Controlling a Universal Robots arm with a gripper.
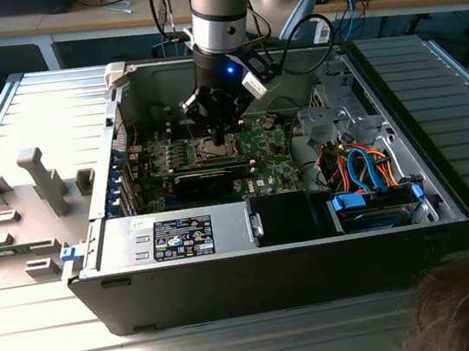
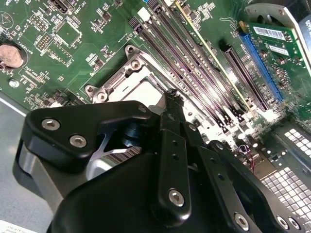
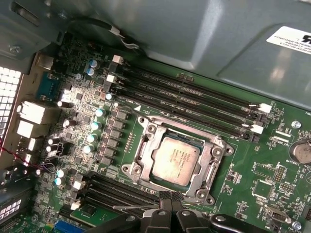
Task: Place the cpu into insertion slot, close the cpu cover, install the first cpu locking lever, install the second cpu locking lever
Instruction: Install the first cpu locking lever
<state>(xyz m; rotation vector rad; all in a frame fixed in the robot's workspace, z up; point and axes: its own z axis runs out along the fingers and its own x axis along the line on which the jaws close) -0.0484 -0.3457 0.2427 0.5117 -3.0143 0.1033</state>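
Inside the open computer case (image 1: pixel 447 198), over the green motherboard (image 3: pixel 262 165), my pincer (image 3: pixel 169 200) hangs just at the near edge of the insertion slot (image 3: pixel 146 145). In the first wrist view my two fingertips (image 3: pixel 164 196) sit pressed together with nothing between them, so I am closed and carrying nothing. In the exterior view the pincer (image 1: pixel 219 129) stands over the socket, toward that view's left half of the board.

The cpu (image 3: pixel 175 160) lies flat in the slot, its pale metal top showing square within the silvery frame. The cpu cover (image 3: pixel 206 150) looks to be down around the chip, its window framing the lid, though I cannot tell whether it is fully seated. I cannot make out either locking lever for certain.

As to handling, I judge the cpu light, rigid and slick on top, with a delicate underside, so it should only ever be taken by its opposite edges and never pushed sideways. The cover is thin stiff sheet metal, hinged, and would take a light push on its free edge. The socket beneath is the fragile part, I think, and any skewed pressure there risks damage. The long memory slots (image 3: pixel 194 104) run just beyond the socket on its far side, close enough to catch a finger
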